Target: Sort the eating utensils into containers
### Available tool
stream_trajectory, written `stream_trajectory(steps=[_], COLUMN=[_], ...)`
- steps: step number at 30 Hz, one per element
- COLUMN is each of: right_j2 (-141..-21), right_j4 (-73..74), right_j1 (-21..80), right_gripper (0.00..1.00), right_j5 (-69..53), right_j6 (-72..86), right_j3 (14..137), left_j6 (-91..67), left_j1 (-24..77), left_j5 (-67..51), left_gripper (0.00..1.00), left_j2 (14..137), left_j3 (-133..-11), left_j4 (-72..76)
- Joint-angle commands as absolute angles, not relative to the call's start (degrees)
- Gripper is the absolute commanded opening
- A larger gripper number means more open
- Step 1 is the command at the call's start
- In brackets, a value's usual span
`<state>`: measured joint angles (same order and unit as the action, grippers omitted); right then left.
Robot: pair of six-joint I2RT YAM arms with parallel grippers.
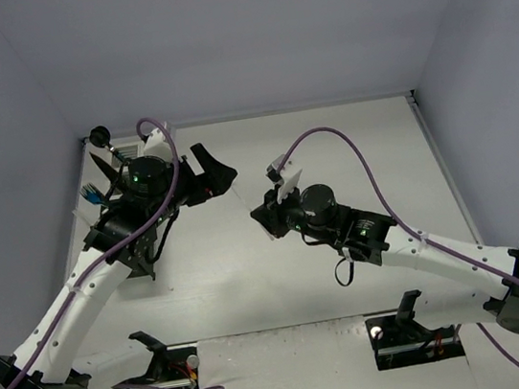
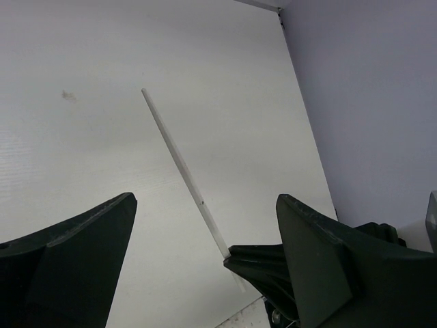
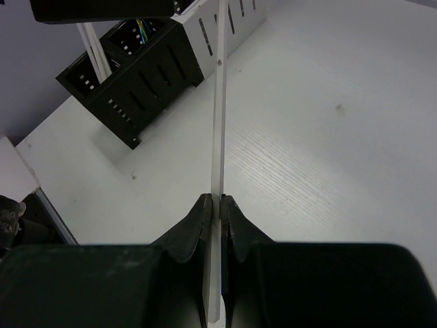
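Note:
My right gripper (image 3: pixel 218 199) is shut on a thin pale chopstick (image 3: pixel 218 130), which sticks out ahead of it above the table. In the left wrist view the same chopstick (image 2: pixel 179 160) slants between the wide-open jaws of my left gripper (image 2: pixel 205 199), touching neither finger, with the right gripper's fingers (image 2: pixel 263 263) gripping its lower end. From above, the left gripper (image 1: pixel 221 173) and right gripper (image 1: pixel 263 216) face each other mid-table. The containers stand in a row: black caddies (image 3: pixel 147 82) and a white one (image 3: pixel 235 24). Another pale chopstick (image 3: pixel 92 44) and coloured utensils (image 3: pixel 140 29) stand in the black ones.
From above, the caddies lie mostly hidden under the left arm at the table's left side, with blue utensil ends (image 1: pixel 93 191) and a dark one (image 1: pixel 103 165) poking out. Purple cables (image 1: pixel 349 143) loop over both arms. Walls close the table on three sides.

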<state>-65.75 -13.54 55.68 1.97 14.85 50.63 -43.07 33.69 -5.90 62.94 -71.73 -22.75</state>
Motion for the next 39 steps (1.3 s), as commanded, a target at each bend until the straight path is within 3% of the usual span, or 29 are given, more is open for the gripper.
stream_trajectory(steps=[1, 7, 14, 16, 19, 23, 28, 39], right_j2=[-63.76, -63.56, -63.79, -63.72, -63.72, -62.54, -58.68, -54.09], right_j4=[-19.60, -20.27, -20.67, -20.66, -20.65, -20.19, -18.49, -15.79], right_j1=[56.29, 56.51, 56.60, 56.60, 56.51, 56.11, 54.47, 49.86], right_gripper=[0.00, 0.00, 0.03, 0.18, 0.53, 0.76, 0.84, 0.86], right_j5=[-0.36, -1.63, -1.58, -1.41, -0.69, 2.11, 5.99, 2.88], right_j6=[14.50, 14.59, 14.68, 14.76, 14.64, 14.70, 14.75, 16.23], right_j3=[51.11, 51.22, 51.07, 51.06, 50.84, 49.43, 46.66, 42.16], left_j6=[-43.37, -43.66, -43.82, -43.51, -41.58, -35.93, -27.15, -15.78], left_j1=[34.98, 37.42, 39.18, 39.20, 39.07, 38.42, 32.13, 4.92], left_j5=[-3.08, -1.71, 1.52, 3.46, 6.69, 18.00, 31.53, 27.01], left_gripper=[0.78, 0.59, 0.00, 0.00, 0.00, 0.00, 0.00, 0.00], left_j2=[64.29, 66.62, 66.90, 65.78, 63.74, 60.25, 53.83, 50.08], left_j3=[-75.19, -75.41, -74.71, -74.02, -73.61, -74.38, -73.44, -64.46], left_j4=[-17.80, -15.91, -13.96, -13.89, -16.21, -21.56, -27.28, -20.24])
